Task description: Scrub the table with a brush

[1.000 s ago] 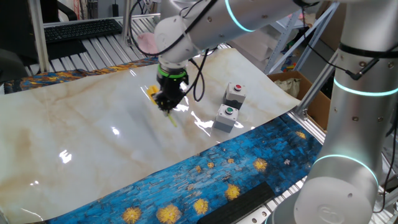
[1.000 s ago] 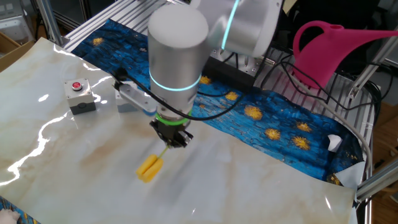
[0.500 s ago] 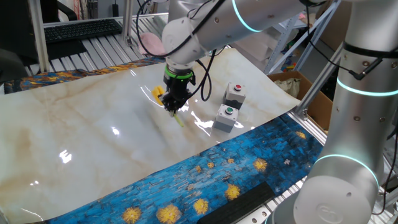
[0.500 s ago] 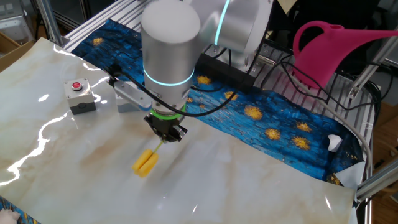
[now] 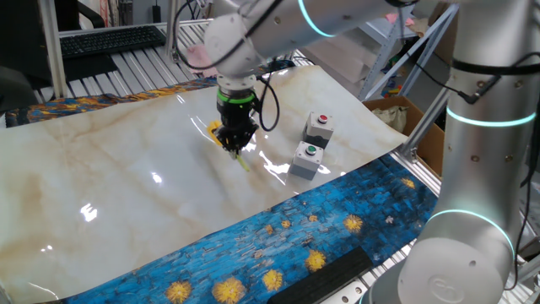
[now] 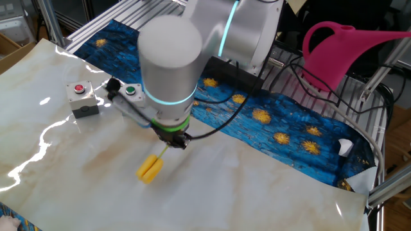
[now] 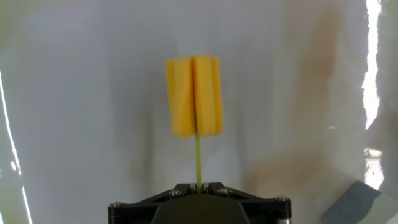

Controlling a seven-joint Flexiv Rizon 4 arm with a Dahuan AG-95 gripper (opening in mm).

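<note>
The brush has a bright yellow bristle head and a thin yellow-green stick handle. My gripper is shut on the handle's middle, with the head held above the cream marble table. In one fixed view the gripper stands over the table's middle right, with the yellow head peeping out behind it. In the other fixed view the gripper holds the stick and the head hangs above the table.
Two grey button boxes stand on the table right of the brush, one with a red button, one with a green button. The blue flowered cloth edges the table. A pink watering can stands beyond the table.
The gripper with the brush has moved slightly toward the button boxes. The brush head stays above the surface.
</note>
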